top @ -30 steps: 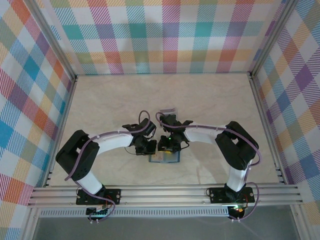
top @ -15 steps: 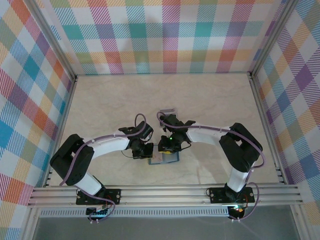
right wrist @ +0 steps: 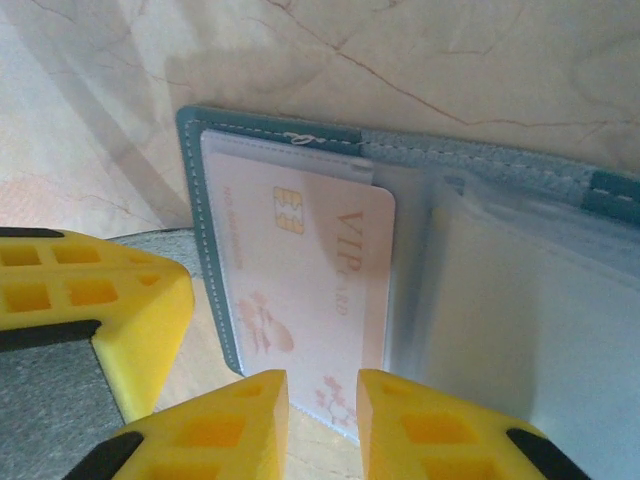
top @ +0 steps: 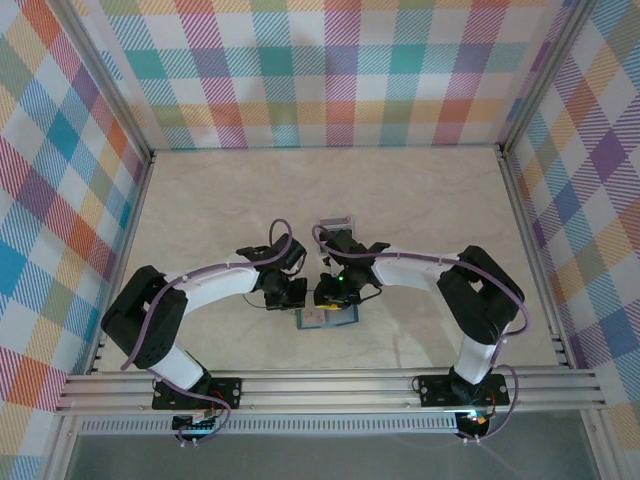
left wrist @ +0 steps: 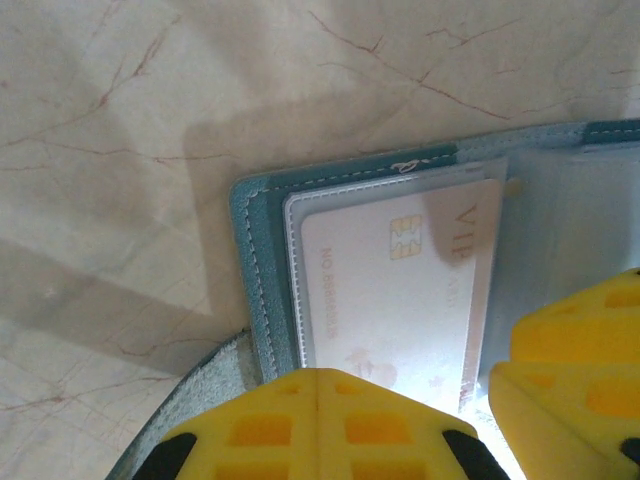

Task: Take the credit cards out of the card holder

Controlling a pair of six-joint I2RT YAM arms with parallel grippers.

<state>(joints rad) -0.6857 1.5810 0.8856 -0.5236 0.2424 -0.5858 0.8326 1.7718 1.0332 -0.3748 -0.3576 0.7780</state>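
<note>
The teal card holder [top: 332,317] lies open on the table between both arms. In the left wrist view its stitched edge [left wrist: 252,262] frames a clear sleeve holding a pale pink credit card [left wrist: 400,300] with a gold chip and "VIP" lettering. My left gripper [left wrist: 318,415] is shut, its yellow tips at the near edge of holder and card. In the right wrist view the same card [right wrist: 315,280] sits partly out of its sleeve in the holder [right wrist: 190,190]. My right gripper [right wrist: 322,420] hovers at the card's lower edge, jaws a narrow gap apart.
A small grey rectangle [top: 335,222] lies flat on the table just behind the grippers. Clear empty sleeves [right wrist: 500,320] fan out on the holder's right half. The left gripper's yellow finger [right wrist: 105,310] sits close beside the right gripper. Marble table [top: 420,200] stretches behind.
The left arm's elbow has swung outward and down, and its gripper has risen slightly at the holder's left edge. The right gripper has stayed over the holder.
</note>
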